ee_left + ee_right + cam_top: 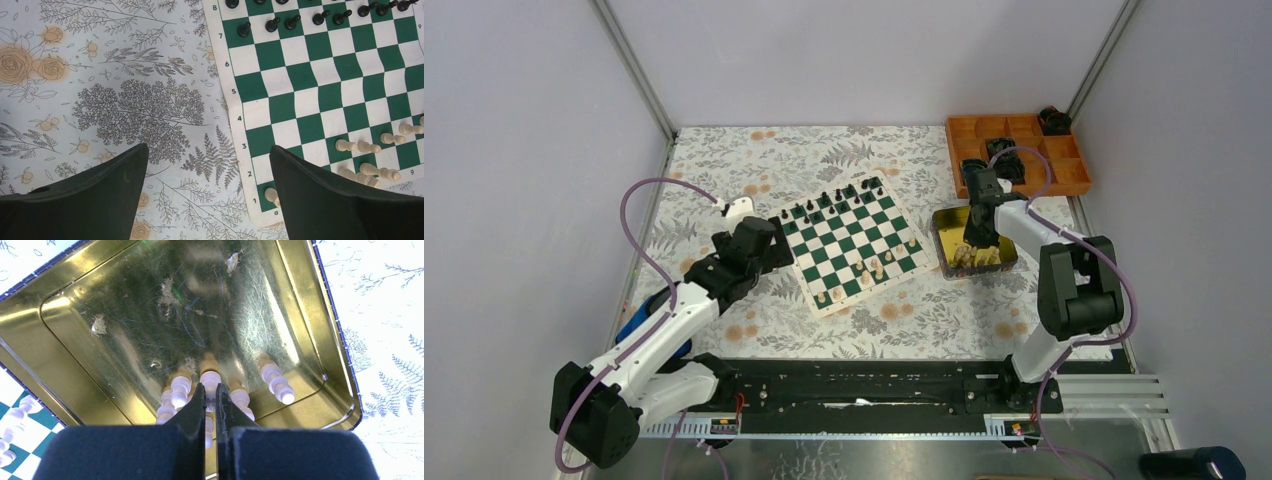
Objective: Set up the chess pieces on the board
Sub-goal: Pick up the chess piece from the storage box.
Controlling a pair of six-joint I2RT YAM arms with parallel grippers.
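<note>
**Cream-white chess pieces (274,382) in the gold tin (125,315): light, hard and smooth, likely to roll or slip, so best taken at the narrow waist.**

The right gripper (210,388) looks pressed together on one cream piece (210,376) in the cluster at the tin's wall. More cream pieces are on the green-and-white board (854,235), with black pieces (272,23) along the far rows. The left gripper (208,149) hangs spread and holds nothing, over the board's edge.

Board (849,243) central — tin (946,222) just right of it, chess pieces (274,382) inside — tray (1024,128) behind tin.
</note>
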